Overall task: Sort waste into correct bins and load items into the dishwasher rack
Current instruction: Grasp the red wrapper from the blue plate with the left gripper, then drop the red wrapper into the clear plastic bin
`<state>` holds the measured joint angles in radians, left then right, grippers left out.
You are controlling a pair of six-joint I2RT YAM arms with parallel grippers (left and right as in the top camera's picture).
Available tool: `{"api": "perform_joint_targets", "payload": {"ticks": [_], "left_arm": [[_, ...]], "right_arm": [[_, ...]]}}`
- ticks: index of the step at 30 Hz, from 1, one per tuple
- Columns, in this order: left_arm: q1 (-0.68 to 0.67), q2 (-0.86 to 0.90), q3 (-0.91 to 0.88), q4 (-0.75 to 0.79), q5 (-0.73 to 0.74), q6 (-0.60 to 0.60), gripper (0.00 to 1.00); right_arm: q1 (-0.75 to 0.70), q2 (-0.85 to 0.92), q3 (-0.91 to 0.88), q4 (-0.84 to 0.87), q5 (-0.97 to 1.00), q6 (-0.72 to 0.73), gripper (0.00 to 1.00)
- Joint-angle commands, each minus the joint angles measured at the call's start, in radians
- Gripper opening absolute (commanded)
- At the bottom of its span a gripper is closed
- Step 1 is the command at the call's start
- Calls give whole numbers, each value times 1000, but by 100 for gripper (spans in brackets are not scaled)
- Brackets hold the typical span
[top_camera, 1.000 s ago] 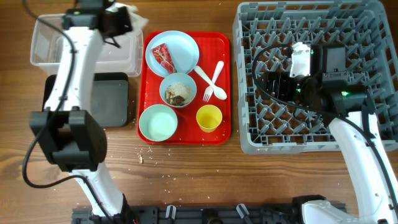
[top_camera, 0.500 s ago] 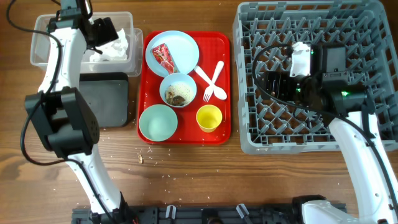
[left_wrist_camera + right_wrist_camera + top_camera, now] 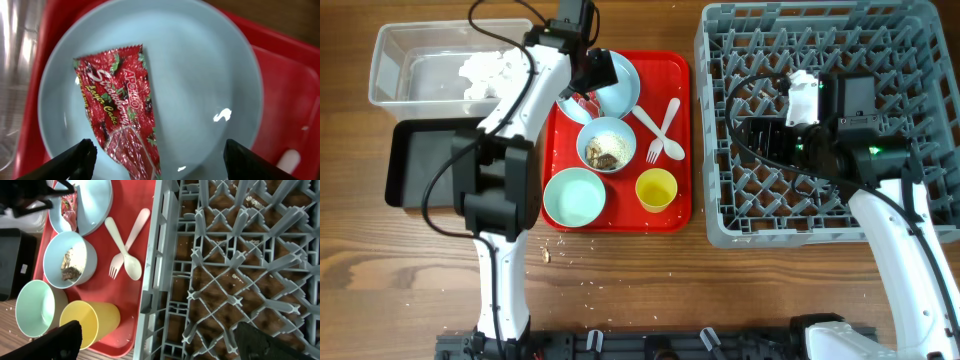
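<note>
My left gripper [image 3: 592, 85] hangs open over the pale blue plate [image 3: 200, 85], one finger on each side of the red-and-white snack wrapper [image 3: 117, 105] that lies on it, and holds nothing. Crumpled white tissue [image 3: 485, 70] lies in the clear tub [image 3: 395, 60]. On the red tray [image 3: 675, 215] stand a bowl with brown food scraps [image 3: 607, 145], an empty mint bowl [image 3: 574, 196] and a yellow cup [image 3: 656, 188]. A white fork and spoon [image 3: 660, 125] lie there too. My right gripper [image 3: 750, 135] is open above the grey dishwasher rack [image 3: 880, 60], holding nothing.
The black tray [image 3: 430, 165] sits in front of the clear tub at the left. Crumbs [image 3: 548, 255] are scattered on the wooden table in front of the red tray. The rack's upright pegs [image 3: 240, 255] fill the space under my right gripper.
My left arm swung right from the clear tub to the plate, and its gripper went from shut to open. The tissue went from my left gripper into the tub. The right arm has not moved.
</note>
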<state>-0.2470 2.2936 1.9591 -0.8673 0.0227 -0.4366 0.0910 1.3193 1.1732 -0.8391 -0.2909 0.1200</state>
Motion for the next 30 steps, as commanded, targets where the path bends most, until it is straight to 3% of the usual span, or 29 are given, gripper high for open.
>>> {"api": "perform_joint_targets", "payload": {"ticks": [1, 6, 8, 9, 10, 12, 19, 24, 30], "left_arm": [[-4, 69, 1, 8, -17, -43, 82], [-4, 126, 0, 15, -17, -43, 79], [-4, 145, -5, 18, -17, -43, 70], [-4, 148, -5, 18, -17, -43, 57], [-4, 148, -5, 19, -17, -43, 34], [-3, 147, -5, 19, -17, -42, 5], [9, 8, 93, -53, -25, 45, 4], [94, -143, 111, -100, -48, 93, 4], [241, -165, 95, -142, -47, 162, 4]], "right_arm": [[4, 11, 16, -4, 5, 11, 100], [4, 11, 16, -10, 5, 11, 100], [4, 11, 16, -12, 5, 11, 100], [4, 11, 16, -12, 5, 11, 100], [4, 11, 16, -12, 5, 11, 100], [4, 11, 16, -12, 5, 11, 100], [4, 11, 16, -11, 5, 11, 100], [4, 11, 16, -11, 9, 11, 100], [4, 13, 13, -10, 8, 13, 100]]}}
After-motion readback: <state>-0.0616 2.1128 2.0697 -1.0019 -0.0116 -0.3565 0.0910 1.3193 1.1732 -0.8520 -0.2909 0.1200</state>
